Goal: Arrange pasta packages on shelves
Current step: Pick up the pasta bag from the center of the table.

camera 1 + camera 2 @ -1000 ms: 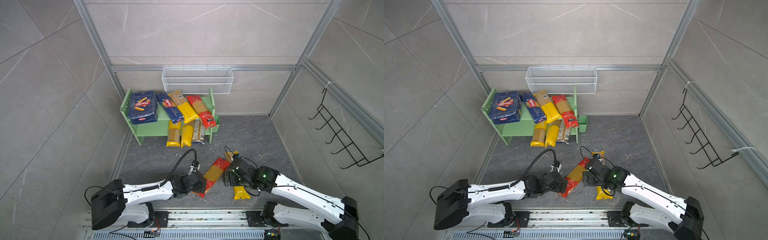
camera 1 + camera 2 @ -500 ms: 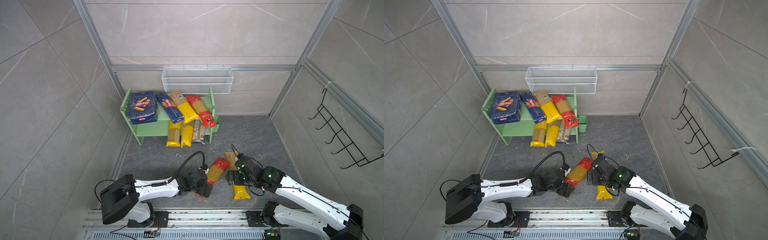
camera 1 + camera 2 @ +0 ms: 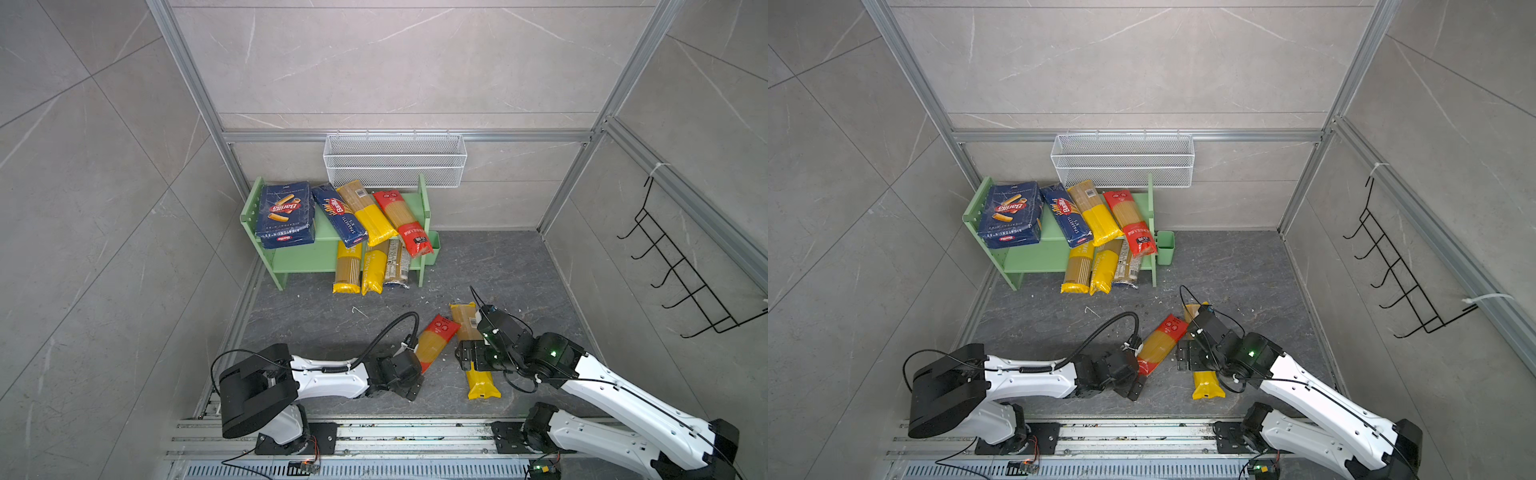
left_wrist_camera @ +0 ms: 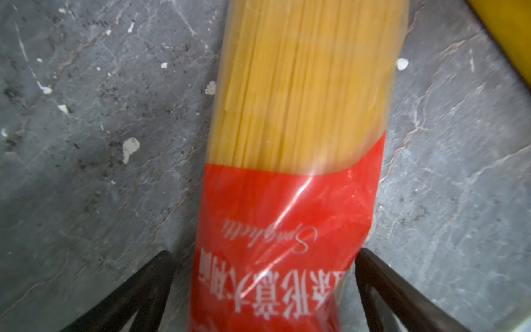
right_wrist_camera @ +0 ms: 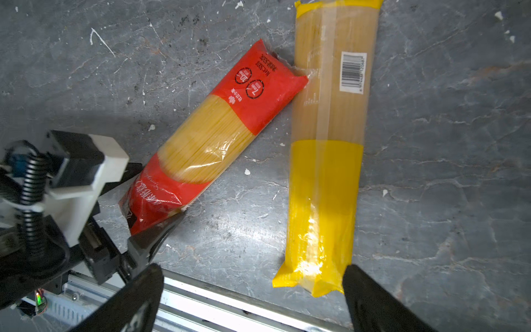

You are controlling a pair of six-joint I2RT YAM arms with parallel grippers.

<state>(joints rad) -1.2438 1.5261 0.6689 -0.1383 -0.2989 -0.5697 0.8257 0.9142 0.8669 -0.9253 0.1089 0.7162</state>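
Two spaghetti packs loose on the desk at about 6 o'clock, close to the arms. Other stock sits on the green shelf at 11 o'clock, partly filled on both levels.

Item 1: red-ended pack. Flat on the desk, far end pointing to 1 o'clock, its far corner touching item 2. Attending: left pincer, jaws wide apart, one finger on either side of the near red end, not clamped.

Item 2: yellow-ended pack. Flat, along the 12-to-6 line. Attending: right pincer, jaws wide apart above the near yellow end, holding nothing.

Handling, by estimate: light; stiff lengthwise; strands brittle; film slick and crinkly. Best taken across the width near the middle. A hold at the very end would likely let the pack droop or slip.
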